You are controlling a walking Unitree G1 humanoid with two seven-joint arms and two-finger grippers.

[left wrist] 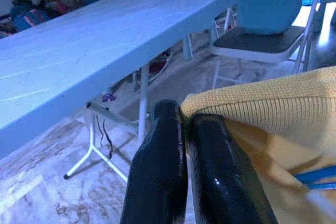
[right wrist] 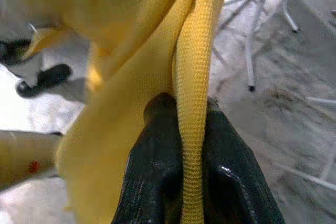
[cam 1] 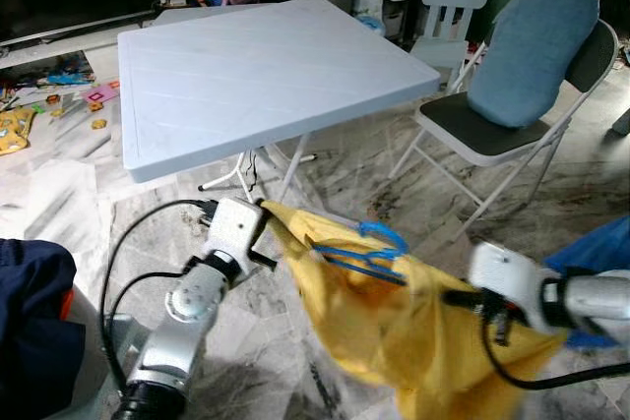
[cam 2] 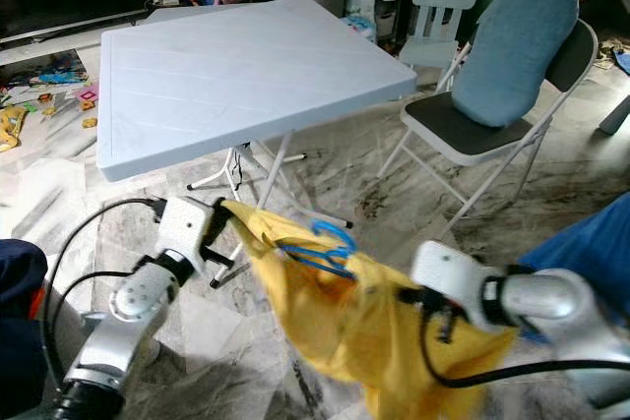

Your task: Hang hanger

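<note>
Standing on marble floor point(cam 1: 325, 174) beside white table point(cam 1: 256, 71); both pincers, left pincer point(left wrist: 181, 124), right pincer point(right wrist: 189, 114), pinch yellow garment point(cam 1: 394, 322).

left claw point(cam 1: 264, 211) — lower left of frame, arm raised, fingers pinched on yellow garment point(cam 1: 394, 331) | right claw point(cam 1: 455, 297) — lower right, fingers clamped on garment edge
</note>
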